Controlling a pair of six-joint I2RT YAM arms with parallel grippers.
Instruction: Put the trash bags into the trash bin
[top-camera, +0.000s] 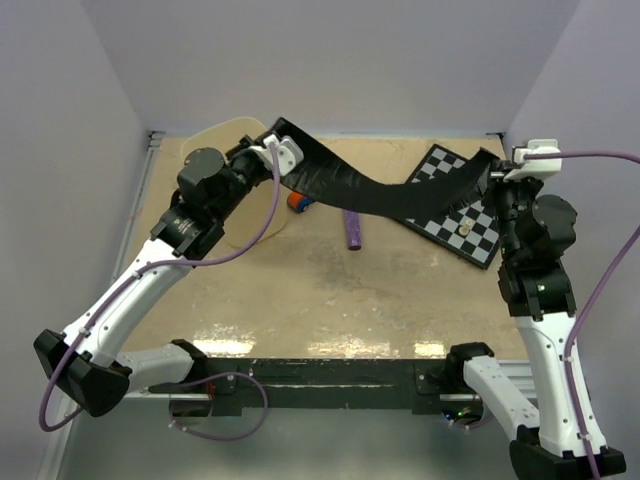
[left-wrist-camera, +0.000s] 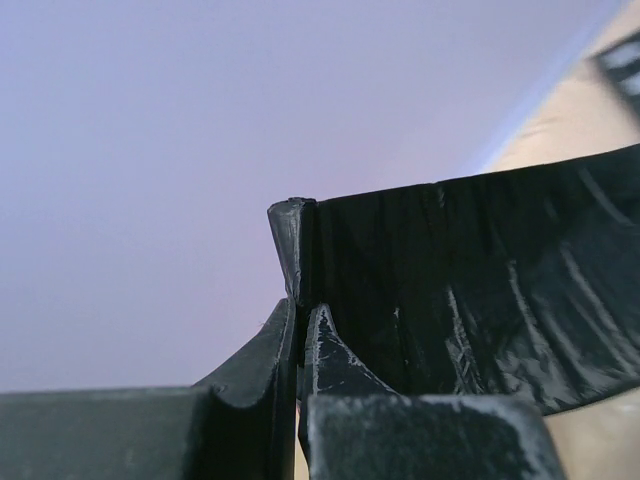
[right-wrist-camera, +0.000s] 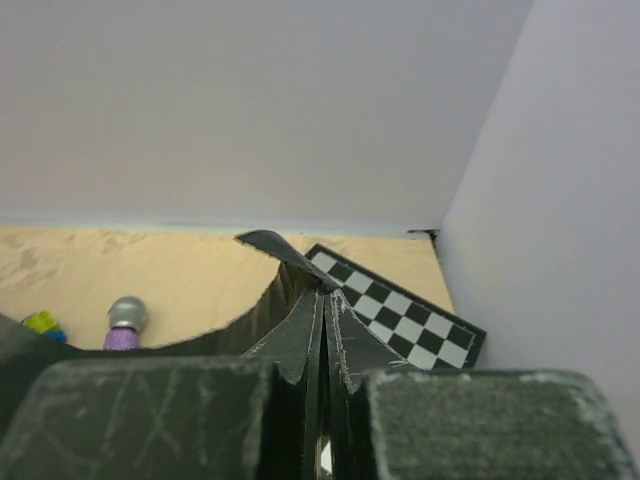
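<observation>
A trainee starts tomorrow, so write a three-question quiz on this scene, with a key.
1. True or false: the trash bag lies inside the trash bin.
2. The bag's right part hangs over: A) the chequered board B) a plate C) a towel.
3. Fill in: the left gripper and right gripper are both ____ on the bag.
Key: 1 false; 2 A; 3 shut.

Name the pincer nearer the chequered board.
Right. The right pincer is by the chequered board's far right corner; the left pincer is well off to its left, the trash bag stretched between them.
</observation>
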